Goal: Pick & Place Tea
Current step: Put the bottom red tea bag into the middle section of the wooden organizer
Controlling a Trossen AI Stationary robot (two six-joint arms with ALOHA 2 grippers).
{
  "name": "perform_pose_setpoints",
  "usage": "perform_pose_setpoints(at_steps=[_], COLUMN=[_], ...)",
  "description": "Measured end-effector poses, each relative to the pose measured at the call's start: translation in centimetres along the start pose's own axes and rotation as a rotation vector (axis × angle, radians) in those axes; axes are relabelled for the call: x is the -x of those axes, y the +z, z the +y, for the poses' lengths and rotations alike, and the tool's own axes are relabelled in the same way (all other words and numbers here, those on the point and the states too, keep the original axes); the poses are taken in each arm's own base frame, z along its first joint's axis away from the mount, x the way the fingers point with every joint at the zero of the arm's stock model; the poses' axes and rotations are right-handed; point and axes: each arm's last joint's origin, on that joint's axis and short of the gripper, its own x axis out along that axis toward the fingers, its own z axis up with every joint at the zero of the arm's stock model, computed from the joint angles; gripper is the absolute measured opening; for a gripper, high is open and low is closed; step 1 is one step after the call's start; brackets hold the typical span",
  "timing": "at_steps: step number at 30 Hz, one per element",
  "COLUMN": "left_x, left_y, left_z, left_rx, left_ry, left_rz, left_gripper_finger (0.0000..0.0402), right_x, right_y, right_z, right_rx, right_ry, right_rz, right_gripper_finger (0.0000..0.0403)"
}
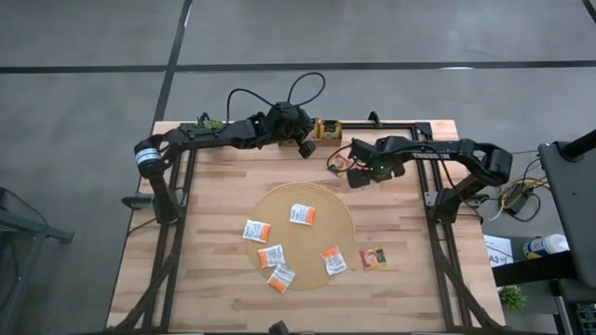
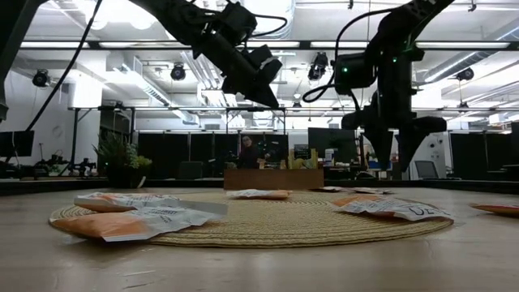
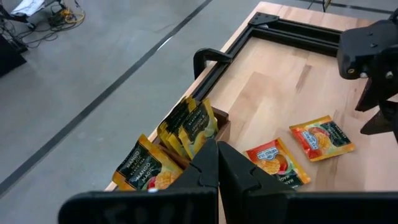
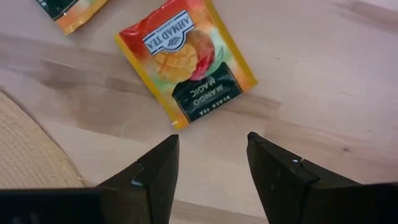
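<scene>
On the near part of the wooden table, 5 white-and-orange sachets are spread over the round woven mat: 3 at its left, 1 nearer its far middle, 1 at its near right. 1 orange-and-green sachet is seen on bare wood just right of the mat. Farther back, 2 orange mango sachets are lying flat on the table beyond the mat's far right edge. The right gripper is held above 1 of them, jaws spread apart, nothing gripped, no contact visible. At the far edge, dark green-and-yellow sachets are stood upright in the small wooden tray. The left gripper is held above the table near that tray, fingers closed together, nothing between them.
</scene>
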Motion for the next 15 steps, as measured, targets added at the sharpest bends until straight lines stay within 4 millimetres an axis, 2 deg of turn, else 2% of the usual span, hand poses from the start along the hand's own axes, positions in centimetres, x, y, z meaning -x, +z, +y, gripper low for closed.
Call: perform_pose_setpoints(at_steps=[5, 15], left_x=[0.1, 0.3], left_y=[0.1, 0.4], left_z=[0.0, 0.1], left_rx=[-0.002, -0.005], left_ry=[0.000, 0.000], left_rz=[0.012, 0.030], left_gripper_finger=[0.0000, 0.0000], right_x=[0.2, 1.0], right_y=[-0.6, -5.9], right_z=[0.3, 2.7], right_rx=[0.014, 0.245], right_ry=[0.037, 0.079], right_rz=[0.044, 0.147], right_gripper_finger=[0.0187, 0.0187])
